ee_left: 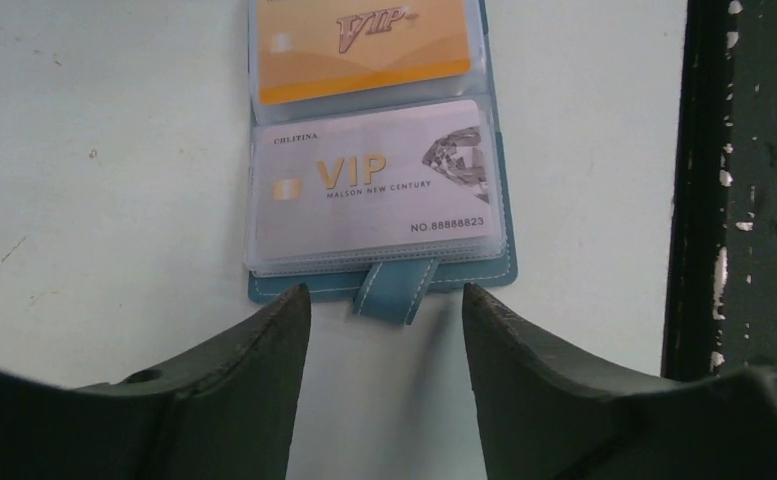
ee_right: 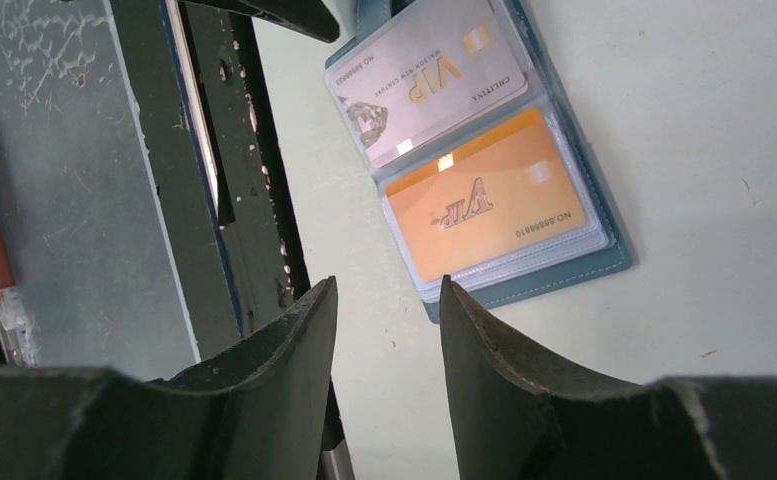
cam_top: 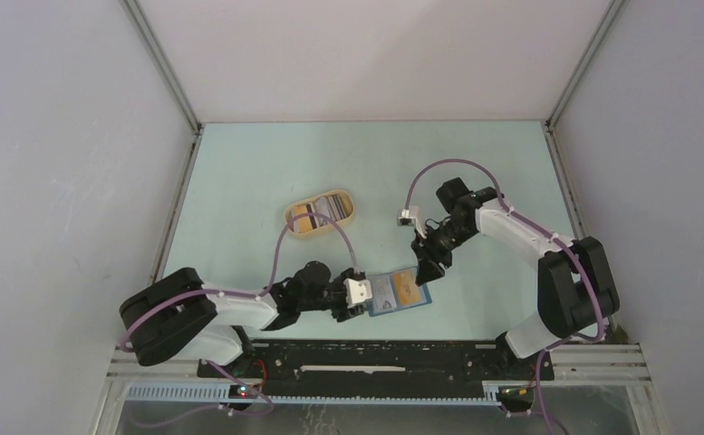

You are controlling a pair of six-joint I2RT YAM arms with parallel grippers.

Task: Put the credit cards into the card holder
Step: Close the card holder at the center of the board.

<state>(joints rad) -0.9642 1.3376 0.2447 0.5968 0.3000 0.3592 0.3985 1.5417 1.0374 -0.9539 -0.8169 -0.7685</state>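
Visibly, left hand (ee_left: 384, 300) and right hand (ee_right: 386, 290) gape empty beside card holder (cam_top: 396, 293)

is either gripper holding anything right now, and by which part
Nothing is held. The left gripper and right gripper are both open and empty, near the card holder.

The top camera looks down from high above and behind both white arms (cam_top: 239, 308) at the whole pale green table (cam_top: 239, 181); the two wrist cameras sit low and close, facing each other from opposite ends of the open teal-blue folding card holder (ee_left: 396, 295), which all three views share.
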